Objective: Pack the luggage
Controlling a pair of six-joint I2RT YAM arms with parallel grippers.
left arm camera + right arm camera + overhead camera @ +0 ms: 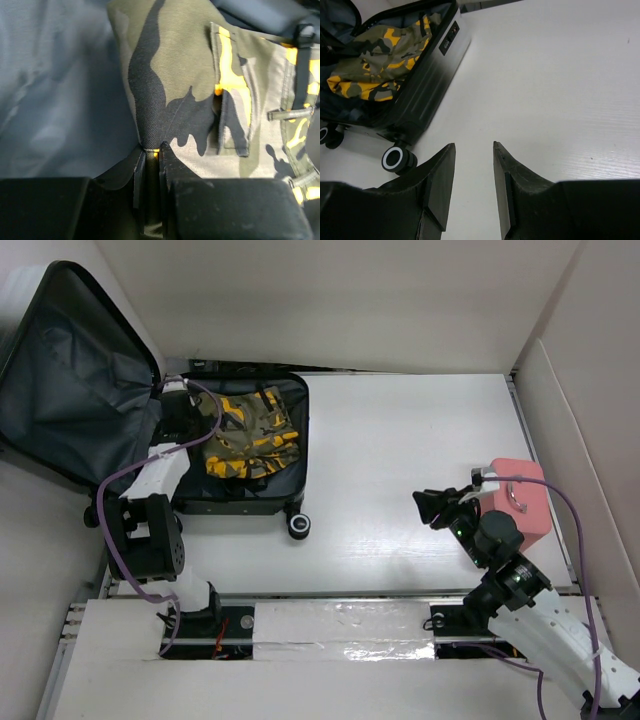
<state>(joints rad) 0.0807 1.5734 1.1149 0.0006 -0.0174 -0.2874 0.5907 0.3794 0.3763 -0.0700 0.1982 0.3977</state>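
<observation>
Luggage point(75, 380) lies open at the left of a white table point(400, 440), just beyond the left arm's base. Nearest the arms is a black wheel point(298, 527) with a pale rim. Past it comes the base half, its glossy side wall shading from dark to pale grey. Farthest back, the lid is swung open to the left, showing slack dark grey lining.

A camouflage cloth point(250, 435) in olive, black and yellow lies crumpled in the base half. The left gripper point(152, 152) reaches into the case and is closed on a fold of that cloth, pinching it into a peak between black fingers point(172, 170).

The lid's outer shell faces away from every camera. From above, the left claw is lost in the shadow of the case. A small dark panel point(449, 39) on the side wall is too small to read. The left wrist view crops the cloth to a pocket and a few narrow loops.

On the right, well apart from the case, the right gripper point(472, 147) hangs over bare table, jaws parted with nothing between them. Beyond its wrist, near the table's right edge, stands a pink box point(525, 500), partly covered by the arm. A purple cable point(112, 490) loops along the left arm. Pale walls point(350, 300) close off the far side.
</observation>
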